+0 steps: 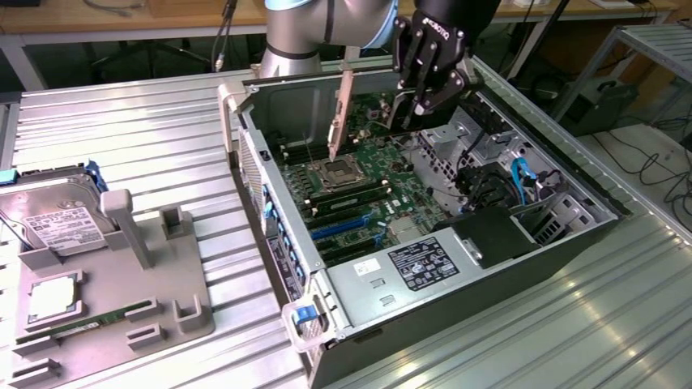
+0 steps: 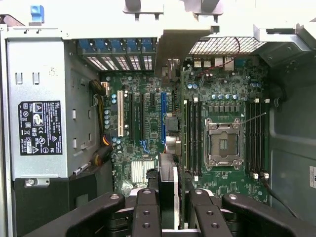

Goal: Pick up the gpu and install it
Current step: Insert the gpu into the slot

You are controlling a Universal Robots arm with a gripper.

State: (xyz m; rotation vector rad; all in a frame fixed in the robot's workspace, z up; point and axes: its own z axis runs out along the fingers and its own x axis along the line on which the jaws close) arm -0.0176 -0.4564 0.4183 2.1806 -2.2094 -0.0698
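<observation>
Black metal computer case (image 1: 487,324) lies open: green motherboard (image 2: 224,180) and boxy silver power supply (image 2: 49,64) inside. My gripper (image 2: 169,205) is nearly closed, pinching the gpu (image 2: 168,180), a thin flat card held edge-on above the motherboard.

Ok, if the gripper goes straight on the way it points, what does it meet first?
Probably the motherboard, near the blue slot, with the held gpu touching before the gripper; depth is unclear.

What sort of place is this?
Likely a robotics lab: a robot arm whose claw holds a gpu over an open computer case on a ribbed metal table, wooden workbenches behind.
</observation>
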